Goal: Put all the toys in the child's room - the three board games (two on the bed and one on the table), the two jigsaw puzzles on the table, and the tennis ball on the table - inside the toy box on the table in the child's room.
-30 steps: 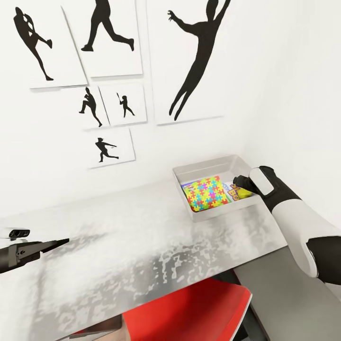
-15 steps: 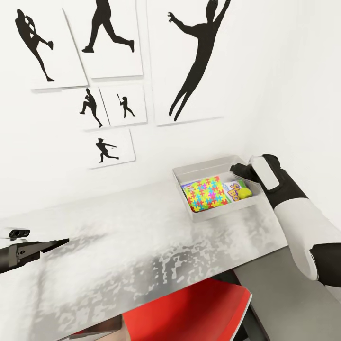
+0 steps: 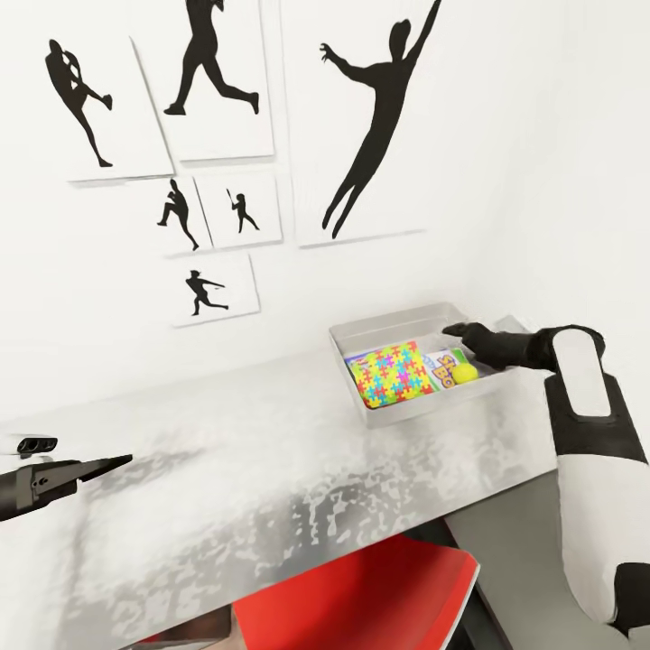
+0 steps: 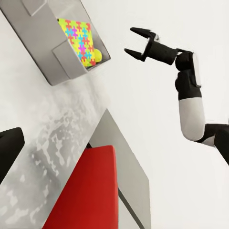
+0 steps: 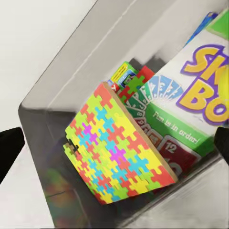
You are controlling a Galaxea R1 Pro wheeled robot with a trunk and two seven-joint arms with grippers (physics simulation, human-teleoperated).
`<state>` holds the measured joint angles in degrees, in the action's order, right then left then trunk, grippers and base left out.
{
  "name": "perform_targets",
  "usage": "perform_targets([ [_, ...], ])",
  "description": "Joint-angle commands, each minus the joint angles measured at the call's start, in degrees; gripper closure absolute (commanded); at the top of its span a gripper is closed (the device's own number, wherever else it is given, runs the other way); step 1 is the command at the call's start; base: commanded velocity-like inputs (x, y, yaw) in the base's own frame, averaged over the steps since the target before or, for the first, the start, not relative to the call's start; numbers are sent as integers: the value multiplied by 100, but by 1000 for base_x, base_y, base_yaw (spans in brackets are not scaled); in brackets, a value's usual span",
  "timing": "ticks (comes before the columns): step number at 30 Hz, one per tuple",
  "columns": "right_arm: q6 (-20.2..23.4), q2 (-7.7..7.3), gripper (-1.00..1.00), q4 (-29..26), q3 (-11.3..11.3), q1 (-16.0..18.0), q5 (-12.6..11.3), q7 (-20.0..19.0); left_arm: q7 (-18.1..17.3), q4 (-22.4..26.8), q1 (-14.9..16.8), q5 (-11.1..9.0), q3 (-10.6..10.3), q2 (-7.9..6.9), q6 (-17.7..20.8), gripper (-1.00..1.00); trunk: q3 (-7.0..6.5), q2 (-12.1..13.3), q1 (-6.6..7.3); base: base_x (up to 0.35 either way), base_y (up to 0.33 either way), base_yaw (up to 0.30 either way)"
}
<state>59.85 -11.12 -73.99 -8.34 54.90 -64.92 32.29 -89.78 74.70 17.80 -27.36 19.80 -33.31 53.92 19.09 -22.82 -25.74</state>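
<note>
In the right wrist view we see the Skip-Bo board game (image 5: 191, 114) cut off by the picture's edge, so its title reads only in part, and the jigsaw puzzle (image 5: 117, 155) leaning against it hides its lower corner. Behind the puzzle more boxes (image 5: 125, 76) show only as slivers; we cannot tell what they are. From the head view the tennis ball shows whole in the toy box (image 3: 411, 322), and the board game's print there is too small to read. The left gripper (image 3: 113, 464) and the red chair (image 3: 361, 596) under the surface (image 3: 226, 487) both run off the frame's edge.
</note>
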Motion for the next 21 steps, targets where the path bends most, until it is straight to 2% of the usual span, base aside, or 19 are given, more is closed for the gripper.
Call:
perform_targets([
  [1, 15, -37, -100, -225, -98, -291, -495, 58, -22, -1, 4, 1, -2, -1, 59, -100, 0, -10, -4, 0, 0, 0],
  [2, 15, -64, -100, -335, -147, -436, -708, 58, -22, -1, 4, 0, 0, -1, 59, -100, -9, -10, -4, 0, 0, 0],
  [6, 15, -305, -100, -1147, -431, -1590, -2255, 23, -22, -3, 4, -5, -1, -1, 58, -100, -46, -10, -4, 0, 0, 0],
  [7, 15, -320, -100, -1220, -454, -1735, -2415, 5, -22, -3, 4, -5, -1, -1, 58, -100, -56, -10, -4, 0, 0, 0],
  [9, 15, -352, -100, -1428, -523, -2360, -2906, -149, -22, -3, 4, -6, -2, 0, 58, -100, -74, -10, -4, -41, 0, 0],
  [12, 15, -357, -100, -1545, -563, -3041, -3143, -583, -22, -1, 4, -6, -2, 0, 58, -100, -102, -10, -4, -119, 6, 0],
  [14, 15, -353, -100, -1608, -639, -3708, -3223, -1414, -22, -1, 4, -5, -2, 0, 58, -100, -120, -10, -4, -179, 28, 0],
  [15, 15, -352, -100, -1617, -668, -3872, -3224, -1676, -22, -1, 4, -5, -2, 0, 58, -100, -130, -10, -4, -166, 19, 0],
  [16, 15, -350, -100, -1630, -737, -4196, -3218, -2236, -22, -2, 4, -5, -2, 0, 56, -100, -139, -10, -4, -113, 12, 0],
  [17, 15, -349, -100, -1635, -778, -4356, -3213, -2525, -22, -1, 4, -4, -3, 0, 54, -100, -148, -10, -4, -91, 10, 0],
  [18, 15, -348, -100, -1642, -861, -4658, -3197, -3088, -22, -4, 4, -4, -3, 0, 52, -100, -157, -10, -4, -58, 6, 0],
  [19, 15, -346, -100, -1644, -903, -4798, -3179, -3351, -22, -5, 4, -5, -3, 0, 52, -100, -166, -10, -4, -46, 5, 0],
  [20, 15, -337, -100, -1648, -982, -5058, -3108, -3824, -22, -6, 4, -5, -3, 0, 51, -100, -176, -10, -4, -30, 3, 0],
  [21, 15, -330, -100, -1649, -1018, -5174, -3052, -4031, -22, -5, 4, -5, -3, 0, 50, -100, -185, -10, -4, -24, 3, 0],
])
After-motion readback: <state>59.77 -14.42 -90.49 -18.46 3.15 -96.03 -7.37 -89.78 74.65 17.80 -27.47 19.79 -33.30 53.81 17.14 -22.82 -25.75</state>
